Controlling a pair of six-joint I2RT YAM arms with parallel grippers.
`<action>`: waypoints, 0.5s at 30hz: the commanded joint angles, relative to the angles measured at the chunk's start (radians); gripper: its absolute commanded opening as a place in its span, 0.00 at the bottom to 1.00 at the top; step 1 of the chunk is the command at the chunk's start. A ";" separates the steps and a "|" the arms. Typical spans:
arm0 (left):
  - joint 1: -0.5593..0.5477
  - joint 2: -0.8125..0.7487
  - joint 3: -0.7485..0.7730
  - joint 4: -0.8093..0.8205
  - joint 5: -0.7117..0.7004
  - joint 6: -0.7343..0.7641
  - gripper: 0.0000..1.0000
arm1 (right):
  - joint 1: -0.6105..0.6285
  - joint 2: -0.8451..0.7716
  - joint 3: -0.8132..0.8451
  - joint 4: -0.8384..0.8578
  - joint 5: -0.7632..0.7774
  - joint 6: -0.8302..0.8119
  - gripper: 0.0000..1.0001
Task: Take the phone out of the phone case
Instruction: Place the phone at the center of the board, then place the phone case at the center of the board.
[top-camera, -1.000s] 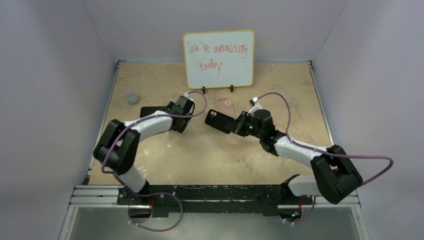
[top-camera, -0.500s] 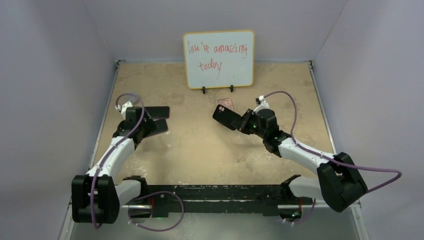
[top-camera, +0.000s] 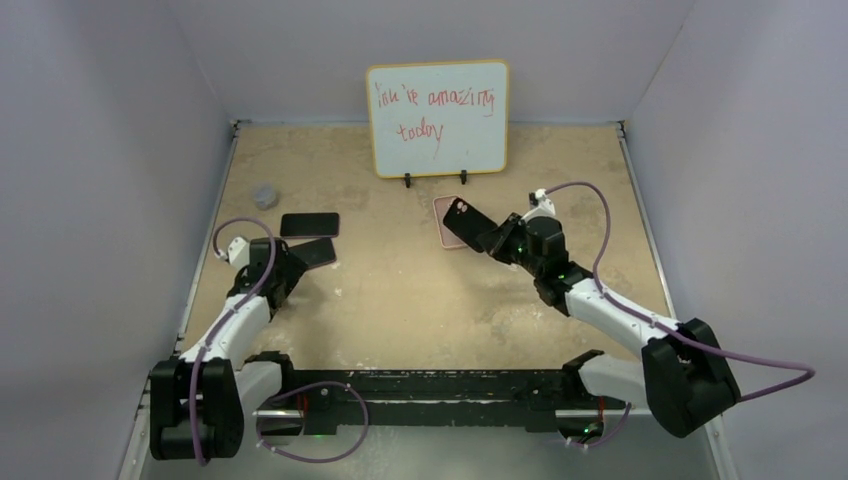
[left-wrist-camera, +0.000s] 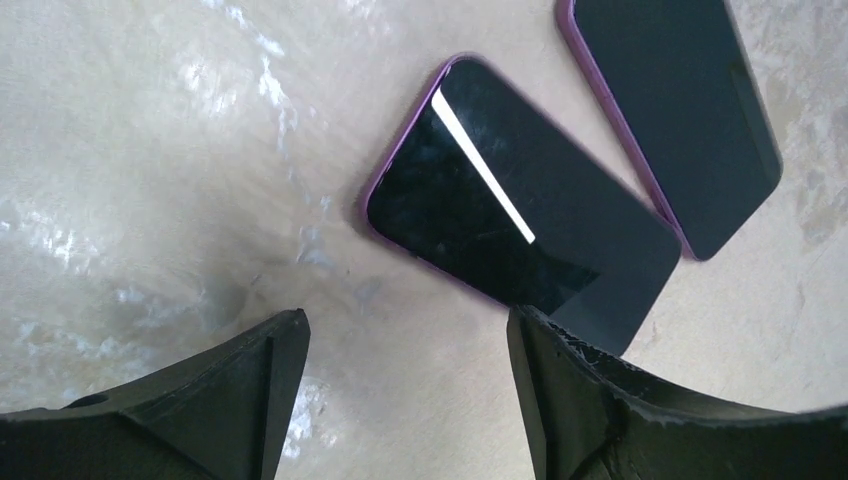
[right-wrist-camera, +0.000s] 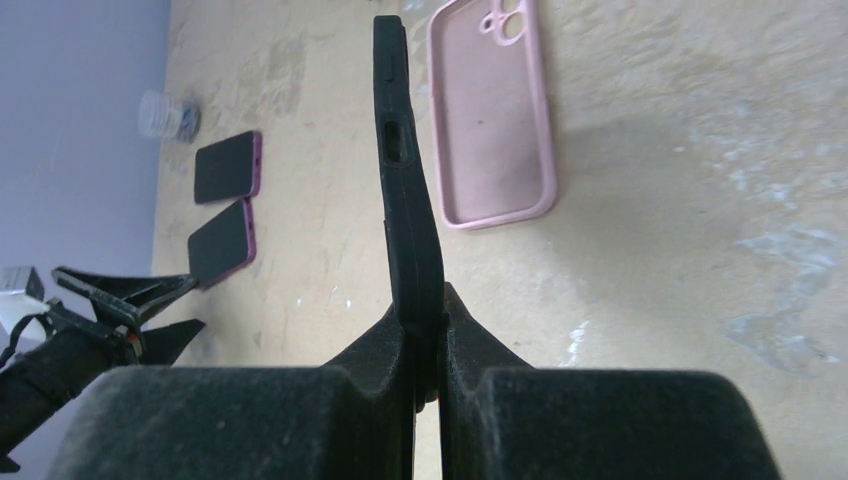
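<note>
Jaws of our right gripper (right-wrist-camera: 425, 312) are clamping the black phone case (right-wrist-camera: 405, 190) edge-on, near a pink case (right-wrist-camera: 492, 120). Our left gripper (left-wrist-camera: 405, 322) is hanging wide open w/ a purple-edged phone (left-wrist-camera: 520, 215) lying just ahead, beside a 2nd phone (left-wrist-camera: 675, 110).

Phone (left-wrist-camera: 520, 235): dark glass slab w/ purple rim, screen up, flat on table, out of its case. Wrist view: centre frame, lying diagonally, light streak across glass. Top view: left-centre (top-camera: 318, 252).

Phone case (right-wrist-camera: 405, 180): black, soft, slightly bowed. Right wrist view: edge-on, centre frame, slot cutout in the side. Lower end pinched in right gripper (right-wrist-camera: 425, 335), held off the table. Top view: right of centre (top-camera: 462, 223), tilted, camera cutout at upper left.
</note>
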 joint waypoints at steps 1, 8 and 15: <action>0.008 0.063 -0.013 0.190 0.008 -0.052 0.76 | -0.052 -0.043 -0.010 -0.027 0.047 0.002 0.00; 0.014 0.206 0.042 0.333 0.037 -0.017 0.76 | -0.128 -0.083 -0.035 -0.064 0.111 0.038 0.00; 0.036 0.219 0.087 0.333 0.042 -0.002 0.76 | -0.144 -0.057 -0.022 -0.071 0.246 0.091 0.00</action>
